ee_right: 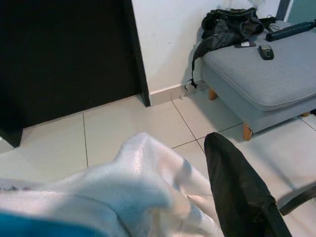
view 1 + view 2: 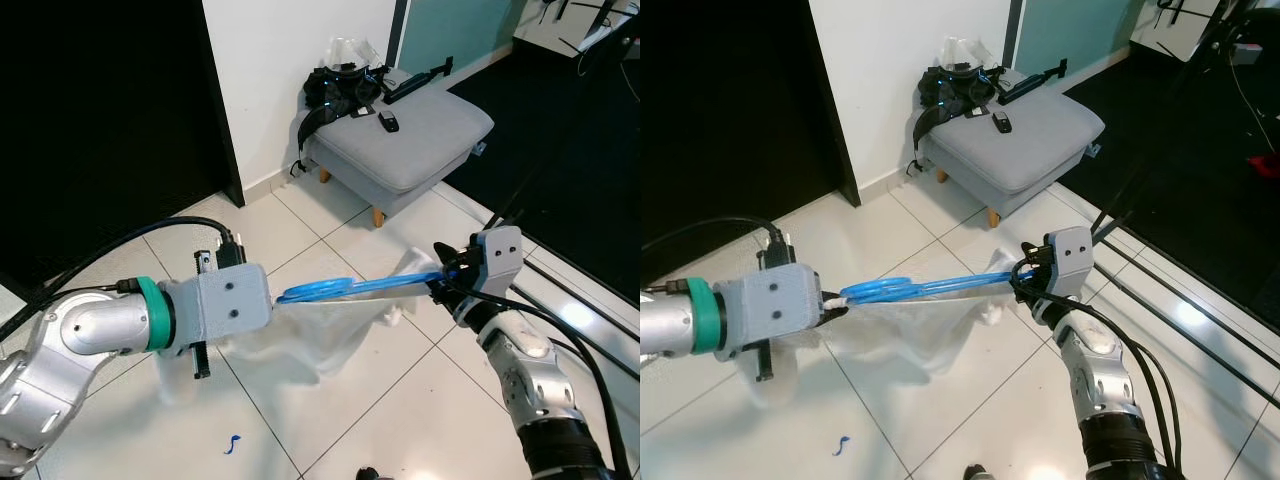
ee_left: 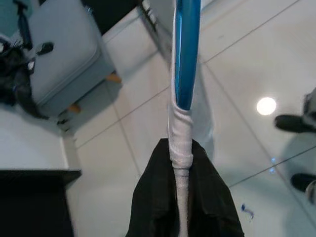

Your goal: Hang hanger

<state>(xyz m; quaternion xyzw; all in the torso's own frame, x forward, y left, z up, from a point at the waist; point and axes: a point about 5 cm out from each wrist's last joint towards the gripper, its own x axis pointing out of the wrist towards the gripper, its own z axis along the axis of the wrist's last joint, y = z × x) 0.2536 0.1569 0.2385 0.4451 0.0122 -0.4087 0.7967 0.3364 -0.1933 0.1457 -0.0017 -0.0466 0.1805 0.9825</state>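
Blue plastic, a hanger [image 2: 345, 288] spans the air between the robot's two arms above a white tiled floor [image 2: 400, 400]. A white cloth [image 2: 310, 335] is threaded on it and sags below the bar, its lower folds looking to reach the tiles, though the head views leave that contact unclear.

The left gripper [image 3: 180, 197] holds the white cloth just past one end of the hanger: in the left wrist view its two black fingers [image 3: 153, 202] are closed narrowly on a twisted stretch of the cloth alone, with the bare blue bar running on beyond them. The right gripper [image 2: 440, 285] meets the other end of the hanger, where the cloth is bunched. In the right wrist view one black finger [image 1: 242, 187] lies beside the bunched cloth and a sliver of blue shows at the lower corner; whether those fingers are clamped on anything cannot be told.

Behind the arms, a grey stool [image 2: 410, 140] on short wooden legs stands against a white wall [image 2: 290, 60]. A black bag [image 2: 340, 90] sits at its back corner, with a small black device [image 2: 388, 122] lying on the cushion near it. A dark opening [image 2: 100, 120] stands to the left of the wall. Dark shoes [image 3: 296, 123] of a person show on the tiles in the left wrist view.
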